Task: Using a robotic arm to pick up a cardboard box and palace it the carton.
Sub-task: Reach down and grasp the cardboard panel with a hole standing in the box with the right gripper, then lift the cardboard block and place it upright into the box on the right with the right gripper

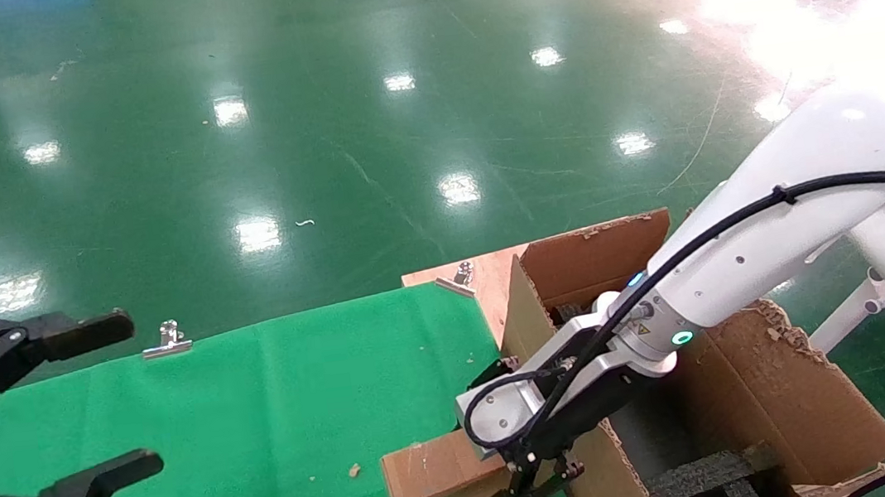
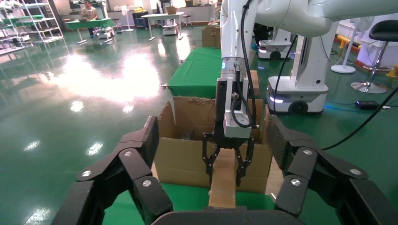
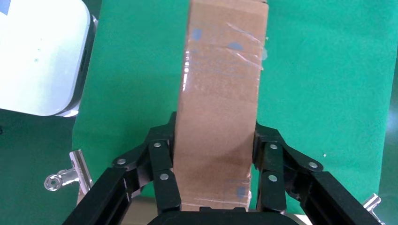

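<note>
My right end effector [image 3: 213, 180] is closing around the cardboard box [image 3: 223, 98] over the desk [image 1: 260, 403], beside the carton [image 1: 757, 379]. A narrow grip may let it pivot and catch the ragged flap. Left end effector [image 1: 85, 406]: spread, parked.

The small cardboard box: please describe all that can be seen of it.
The cardboard box is small, brown and plain, with clear tape across one narrow face. It stands on edge on the green cloth, beside the carton. The right hand straddles it, one finger at each broad side. Nothing else touches it.
</note>
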Robot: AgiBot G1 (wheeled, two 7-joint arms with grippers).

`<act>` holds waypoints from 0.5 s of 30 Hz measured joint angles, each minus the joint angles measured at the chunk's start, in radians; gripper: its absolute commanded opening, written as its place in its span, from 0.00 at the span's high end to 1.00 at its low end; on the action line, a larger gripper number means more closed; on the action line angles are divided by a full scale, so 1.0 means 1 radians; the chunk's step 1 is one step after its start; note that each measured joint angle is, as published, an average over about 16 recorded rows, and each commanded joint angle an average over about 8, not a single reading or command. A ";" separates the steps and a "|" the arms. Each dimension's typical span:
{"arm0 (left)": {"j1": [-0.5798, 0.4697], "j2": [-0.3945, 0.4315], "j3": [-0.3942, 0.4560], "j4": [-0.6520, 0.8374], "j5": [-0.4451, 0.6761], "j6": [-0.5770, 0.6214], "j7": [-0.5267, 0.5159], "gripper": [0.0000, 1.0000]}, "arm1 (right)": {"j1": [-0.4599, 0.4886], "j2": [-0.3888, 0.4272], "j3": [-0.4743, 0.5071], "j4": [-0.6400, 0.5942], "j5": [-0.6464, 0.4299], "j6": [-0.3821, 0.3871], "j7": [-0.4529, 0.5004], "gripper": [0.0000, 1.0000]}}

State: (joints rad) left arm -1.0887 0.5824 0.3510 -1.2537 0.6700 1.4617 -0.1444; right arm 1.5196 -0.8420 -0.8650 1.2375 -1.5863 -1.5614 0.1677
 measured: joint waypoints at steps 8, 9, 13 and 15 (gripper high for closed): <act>0.000 0.000 0.000 0.000 0.000 0.000 0.000 0.00 | 0.000 0.002 0.002 -0.002 0.004 0.001 0.002 1.00; 0.000 0.000 0.000 0.000 0.000 0.000 0.000 0.00 | 0.002 0.002 0.003 -0.004 0.007 0.002 0.002 1.00; 0.000 0.000 0.000 0.000 0.000 0.000 0.000 0.00 | 0.014 0.006 0.010 -0.016 0.025 0.002 0.004 1.00; 0.000 0.000 0.000 0.000 0.000 0.000 0.000 0.00 | 0.027 0.009 0.015 -0.026 0.037 0.000 0.004 1.00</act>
State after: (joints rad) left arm -1.0887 0.5825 0.3510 -1.2536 0.6700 1.4617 -0.1444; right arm 1.5468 -0.8330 -0.8501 1.2116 -1.5489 -1.5613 0.1715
